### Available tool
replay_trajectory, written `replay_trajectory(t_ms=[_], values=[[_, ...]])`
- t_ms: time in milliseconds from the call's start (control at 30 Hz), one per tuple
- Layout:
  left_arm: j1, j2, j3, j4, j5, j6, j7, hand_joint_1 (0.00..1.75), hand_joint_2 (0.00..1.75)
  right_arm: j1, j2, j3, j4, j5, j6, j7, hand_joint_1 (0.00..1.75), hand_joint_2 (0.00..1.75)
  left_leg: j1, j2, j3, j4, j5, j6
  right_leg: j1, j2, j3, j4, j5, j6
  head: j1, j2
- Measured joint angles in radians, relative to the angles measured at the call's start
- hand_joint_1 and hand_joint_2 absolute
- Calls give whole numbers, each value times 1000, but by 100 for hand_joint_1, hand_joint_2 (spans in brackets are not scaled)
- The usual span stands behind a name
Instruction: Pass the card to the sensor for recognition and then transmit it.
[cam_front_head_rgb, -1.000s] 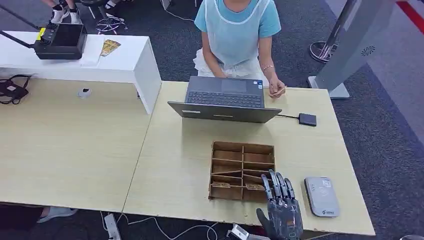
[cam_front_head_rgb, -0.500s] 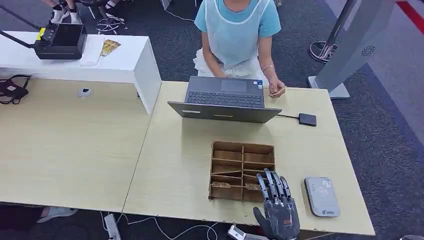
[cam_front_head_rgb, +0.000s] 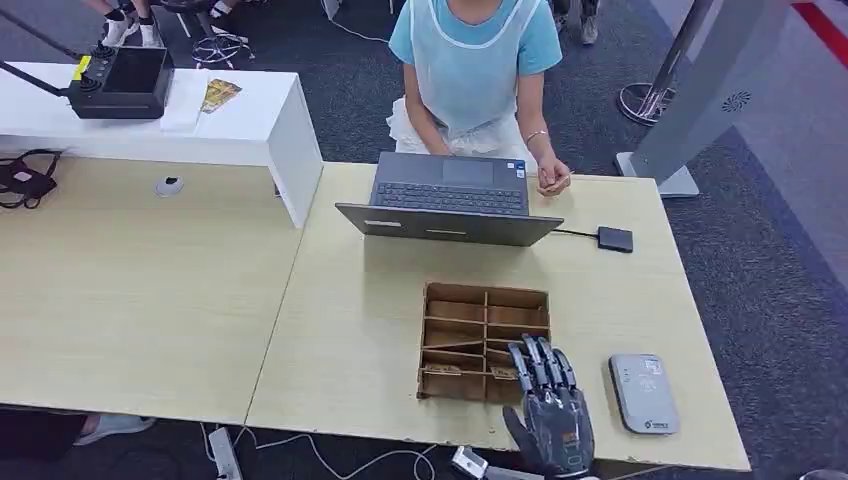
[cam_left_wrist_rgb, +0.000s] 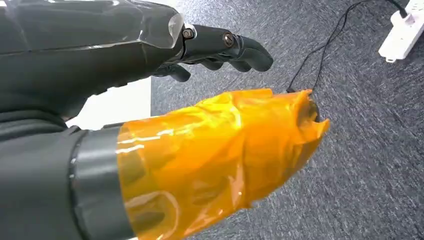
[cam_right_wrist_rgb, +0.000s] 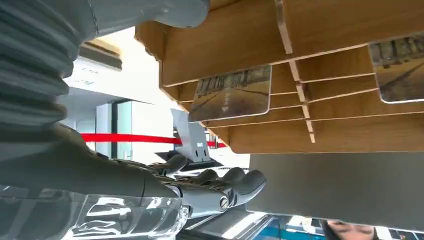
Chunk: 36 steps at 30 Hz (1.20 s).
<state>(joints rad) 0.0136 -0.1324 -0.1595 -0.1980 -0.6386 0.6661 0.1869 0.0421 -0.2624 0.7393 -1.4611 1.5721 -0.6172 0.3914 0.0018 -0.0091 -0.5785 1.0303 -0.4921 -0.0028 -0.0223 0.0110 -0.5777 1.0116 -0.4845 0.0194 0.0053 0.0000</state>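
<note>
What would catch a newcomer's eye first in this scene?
Probably the robot's grey many-fingered right hand, reaching over the near right corner of a brown wooden divided card box on the pale table. Beside it lies a flat grey card sensor, and beyond, a person in light blue sits at a dark laptop.

Open laptop (cam_front_head_rgb: 450, 197) at desk's far edge, person (cam_front_head_rgb: 473, 70) behind; controller (cam_front_head_rgb: 122, 83) on white shelf.
</note>
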Motion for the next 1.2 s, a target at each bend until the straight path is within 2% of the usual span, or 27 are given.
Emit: replay_trajectory(t_ms=[367,733,1200], values=[[0,0,-3,0,0,-3,0,0,0,1,14,-32,0,0,27,-17,30,175,0,0,0,0,0,0,0,0,0,0,0,0,0,0],[0,0,-11,0,0,-5,5,0,0,0,15,-43,-9,0,50,-8,51,175,0,0,0,0,0,0,0,0,0,0,0,0,0,0],[0,0,-17,0,0,-13,12,0,0,-6,15,-42,-31,0,77,27,51,175,0,0,0,0,0,0,0,0,0,0,0,0,0,0]])
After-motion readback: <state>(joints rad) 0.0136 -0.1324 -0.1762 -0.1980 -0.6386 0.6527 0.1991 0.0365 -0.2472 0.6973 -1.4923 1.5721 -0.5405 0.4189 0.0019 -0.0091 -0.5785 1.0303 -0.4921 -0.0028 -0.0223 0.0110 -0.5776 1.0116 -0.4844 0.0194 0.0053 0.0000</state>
